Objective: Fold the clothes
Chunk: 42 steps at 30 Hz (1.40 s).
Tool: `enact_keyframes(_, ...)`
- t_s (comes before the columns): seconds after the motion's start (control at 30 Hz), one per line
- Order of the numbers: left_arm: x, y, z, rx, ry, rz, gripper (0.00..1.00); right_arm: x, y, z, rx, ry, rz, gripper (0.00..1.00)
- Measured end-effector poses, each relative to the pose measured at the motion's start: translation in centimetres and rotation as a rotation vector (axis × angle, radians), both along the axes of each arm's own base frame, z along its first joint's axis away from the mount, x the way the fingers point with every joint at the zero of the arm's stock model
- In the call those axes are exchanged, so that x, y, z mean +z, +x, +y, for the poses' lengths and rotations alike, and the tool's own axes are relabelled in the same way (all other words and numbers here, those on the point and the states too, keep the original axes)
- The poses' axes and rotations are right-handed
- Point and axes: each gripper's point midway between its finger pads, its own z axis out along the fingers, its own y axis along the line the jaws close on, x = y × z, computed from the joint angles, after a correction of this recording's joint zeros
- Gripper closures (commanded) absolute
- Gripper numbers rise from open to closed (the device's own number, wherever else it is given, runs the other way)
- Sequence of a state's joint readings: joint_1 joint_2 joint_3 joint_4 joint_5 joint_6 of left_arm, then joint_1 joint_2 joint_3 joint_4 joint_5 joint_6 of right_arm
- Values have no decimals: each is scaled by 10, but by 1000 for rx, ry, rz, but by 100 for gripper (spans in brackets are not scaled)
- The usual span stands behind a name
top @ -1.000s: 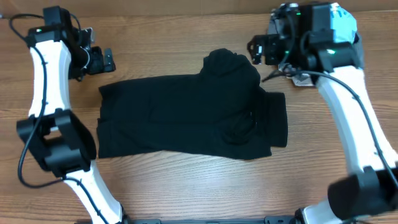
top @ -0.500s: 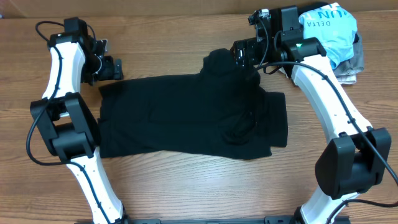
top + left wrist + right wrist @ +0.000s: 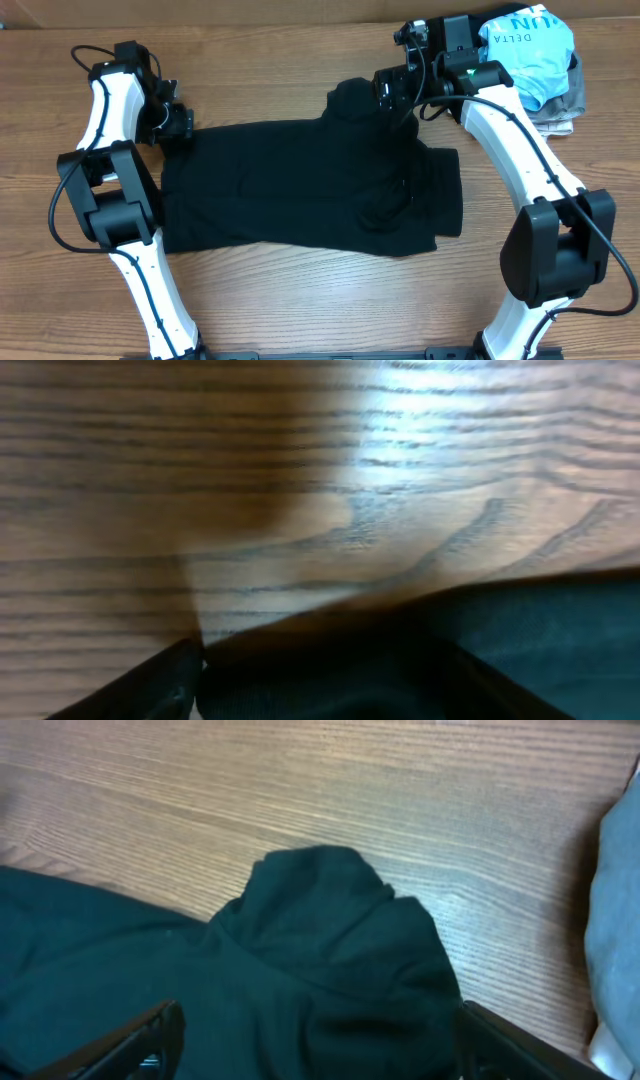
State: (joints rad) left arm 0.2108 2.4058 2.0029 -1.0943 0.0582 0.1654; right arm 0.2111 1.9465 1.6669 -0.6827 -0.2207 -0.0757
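Observation:
The black garment [image 3: 300, 185] lies spread flat across the middle of the wooden table, with a rumpled hump at its top edge. My left gripper [image 3: 183, 128] is open at the garment's top left corner. In the left wrist view the black fabric edge [image 3: 560, 630] lies between the fingers [image 3: 330, 680]. My right gripper [image 3: 388, 92] is open just right of the hump. In the right wrist view its wide-open fingers [image 3: 320, 1045] straddle the black hump [image 3: 320, 920]. No white logo shows.
A light blue "DELTA" shirt [image 3: 525, 55] lies on a grey garment [image 3: 560, 105] at the back right corner, close behind the right arm. Its edge shows in the right wrist view [image 3: 615, 910]. Bare wood surrounds the black garment.
Both arms have come in toward the garment. The left gripper moved right and down to the top left corner. The right gripper moved left to the hump, uncovering the blue shirt.

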Motion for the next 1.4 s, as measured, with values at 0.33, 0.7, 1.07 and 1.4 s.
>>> enact_keyframes(0.33, -1, 1, 1, -4, 8, 2, 96, 8, 11, 0, -4, 1, -59, 53)
enact_keyframes(0.7, 38, 16, 4, 34, 11, -20, 96, -35, 38, -4, -64, -30, -58, 32)
enact_keyframes(1.07, 56, 27, 6, 38, 20, -69, 96, -128, 45, -10, -123, -65, 77, 0)
enact_keyframes(1.4, 56, 27, 6, 39, 20, -68, 96, -144, 67, -4, -161, -6, 17, 30)
